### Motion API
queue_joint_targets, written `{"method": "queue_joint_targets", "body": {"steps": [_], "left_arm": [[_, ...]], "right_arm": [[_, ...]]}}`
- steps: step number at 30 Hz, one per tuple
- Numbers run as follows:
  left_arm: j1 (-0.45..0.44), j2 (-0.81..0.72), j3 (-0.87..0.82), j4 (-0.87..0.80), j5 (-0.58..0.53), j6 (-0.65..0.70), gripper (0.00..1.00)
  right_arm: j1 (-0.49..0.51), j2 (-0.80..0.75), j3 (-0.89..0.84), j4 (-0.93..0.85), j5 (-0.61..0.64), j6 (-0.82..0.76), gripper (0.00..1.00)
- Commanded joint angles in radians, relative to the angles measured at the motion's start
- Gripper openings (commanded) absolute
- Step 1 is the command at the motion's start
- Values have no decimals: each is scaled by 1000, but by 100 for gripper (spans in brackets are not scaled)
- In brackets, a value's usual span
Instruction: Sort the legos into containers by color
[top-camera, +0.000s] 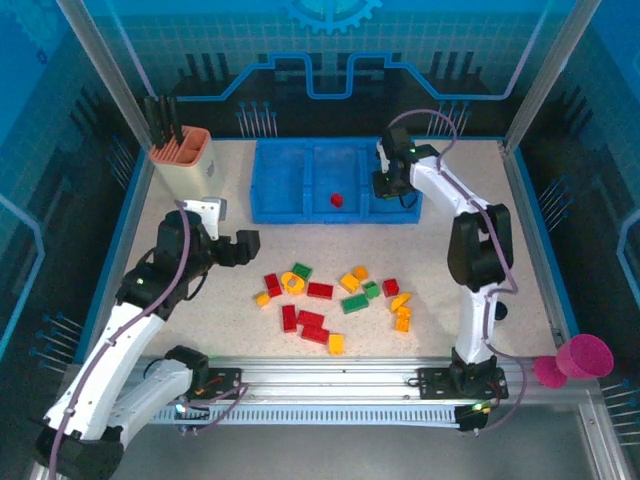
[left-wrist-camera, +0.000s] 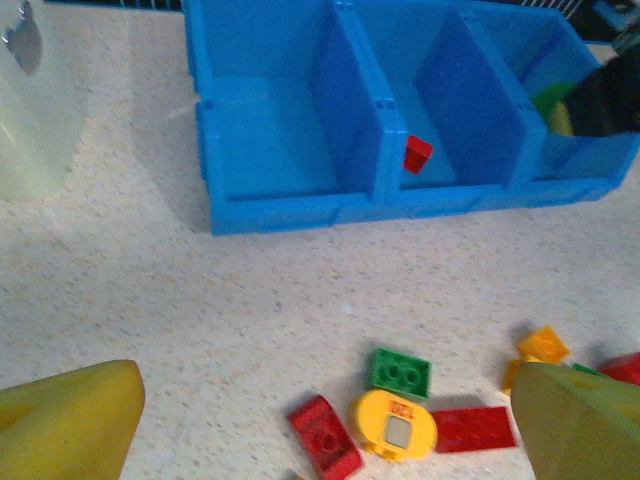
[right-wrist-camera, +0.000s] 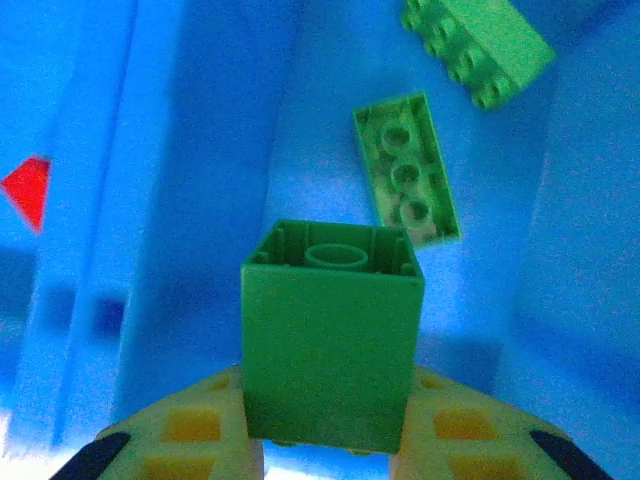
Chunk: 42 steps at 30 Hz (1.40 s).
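No text, number or brand can be read. The closest thing to lettering is a small red mark on top of a round yellow piece (left-wrist-camera: 393, 424). This piece lies on the surface in front of the blue tray (left-wrist-camera: 290, 212), and the mark sits just above its grey square inset, too blurred to make out. Behind the tray, the back wall carries a gear-shaped blue emblem (top-camera: 331, 12), a plain graphic.

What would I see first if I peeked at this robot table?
The bright heap of red, green and yellow-orange legos in the middle of the table. Behind it, the right end effector holds a green brick over the blue tray's right compartment, where two green bricks lie.
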<state>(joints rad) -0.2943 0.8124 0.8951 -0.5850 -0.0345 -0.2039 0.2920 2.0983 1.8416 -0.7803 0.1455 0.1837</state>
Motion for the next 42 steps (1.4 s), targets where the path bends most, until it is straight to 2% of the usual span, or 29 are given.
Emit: {"method": "queue_joint_targets", "body": {"steps": [1, 4, 8, 12, 16, 21, 26, 35, 42], "left_arm": [[-42, 25, 30, -152, 89, -126, 90], [-147, -1, -19, -158, 100, -233, 89], [-319, -67, -107, -161, 44, -366, 90], [-502, -64, -147, -201, -31, -534, 90], [-699, 29, -138, -196, -125, -656, 90], [-858, 233, -108, -131, -162, -761, 89], [-928, 420, -46, -68, -147, -824, 85], [-959, 581, 34, -38, -111, -891, 82], [-971, 682, 108, -105, -106, -944, 81]], "right_arm": [[-11, 80, 146, -75, 15, -73, 22], [-15, 130, 202, -94, 52, -98, 23], [-33, 176, 242, -112, 82, -119, 23], [-54, 199, 246, -107, 64, -125, 25], [-56, 200, 248, -102, 66, -139, 31], [-56, 176, 233, -89, 54, -159, 39], [-55, 138, 209, -74, 33, -173, 50], [-56, 47, 141, -29, -42, -182, 52], [-56, 1, 116, -7, -69, -193, 53]]}}
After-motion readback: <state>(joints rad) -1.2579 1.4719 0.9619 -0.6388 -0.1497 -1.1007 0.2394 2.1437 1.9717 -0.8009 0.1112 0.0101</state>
